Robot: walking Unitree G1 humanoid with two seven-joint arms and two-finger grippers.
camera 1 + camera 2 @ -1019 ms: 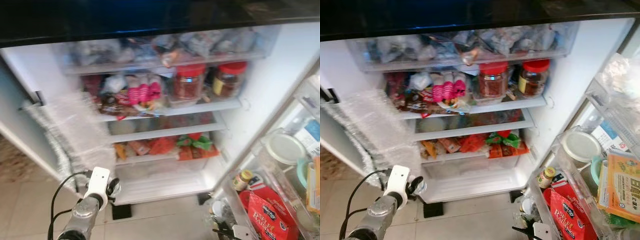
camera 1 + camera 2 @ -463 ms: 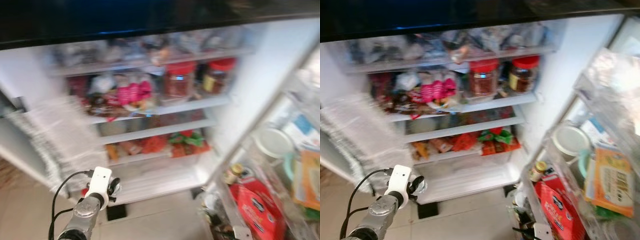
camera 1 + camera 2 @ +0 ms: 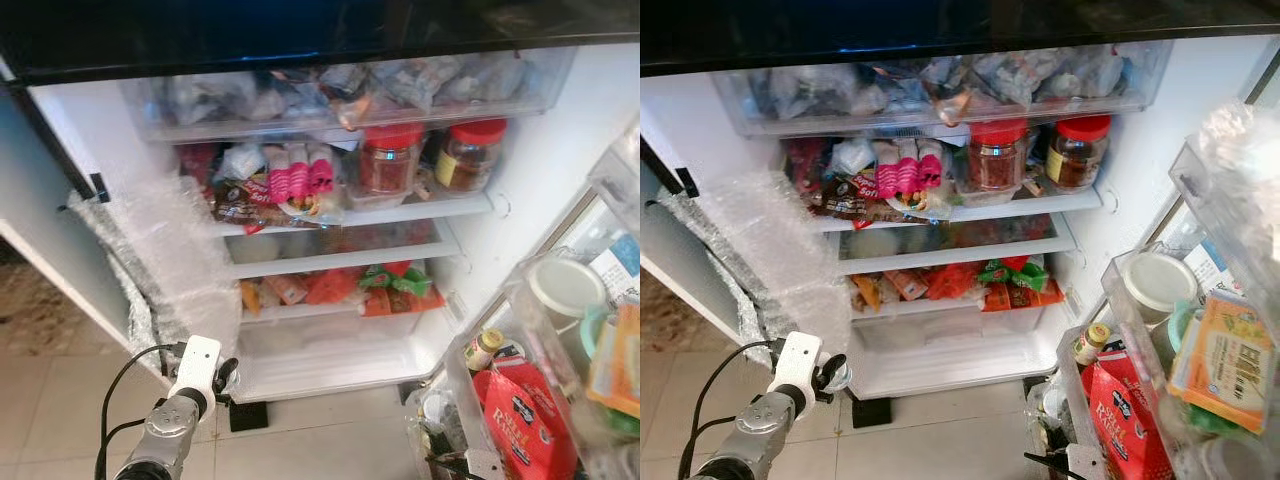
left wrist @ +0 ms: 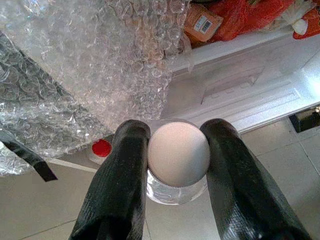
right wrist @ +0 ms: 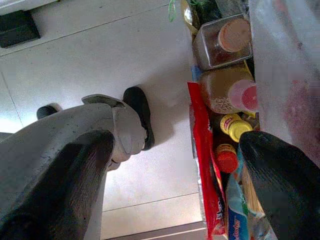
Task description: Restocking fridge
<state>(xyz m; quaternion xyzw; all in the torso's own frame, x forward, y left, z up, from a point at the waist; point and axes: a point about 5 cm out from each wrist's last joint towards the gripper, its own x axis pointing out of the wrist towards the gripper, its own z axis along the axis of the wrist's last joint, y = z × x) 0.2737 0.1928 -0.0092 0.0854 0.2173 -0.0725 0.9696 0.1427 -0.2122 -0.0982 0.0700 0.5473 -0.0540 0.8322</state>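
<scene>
Gripping: left gripper (image 4: 177, 150) clamped on a small clear jar with a pale round lid (image 4: 178, 154), black fingers (image 4: 122, 175) pressed to either side so the load rides upright, low over the tiled floor (image 3: 320, 445).
Just beyond the fingers: hanging bubble wrap (image 3: 170, 250) draped off the fridge's left wall, with the empty white bottom compartment (image 3: 330, 350) past it, probably the nearest spot for stowing.
Further ahead and higher: fridge (image 3: 1140, 170) standing open, shelves packed; orange and green packets (image 3: 990, 285) on the lower shelf, two red-lidded jars (image 3: 1035, 155) and pink-wrapped snacks (image 3: 905, 170) on the shelf over that, a clear top bin (image 3: 940, 85) stuffed with bagged goods.
Idle: right gripper (image 5: 175, 175) hanging with fingers spread wide, holding nothing, pointed down at the floor beside the door.
Beside that gripper: open door rack (image 3: 1120, 400) carrying a red packet (image 3: 1125, 420), small bottles (image 5: 232, 127) and a white-lidded tub (image 3: 1158, 280).
Stage, as judged: jar in hand, not yet shelved; free space ample at the bottom, lower fridge likeliest.
</scene>
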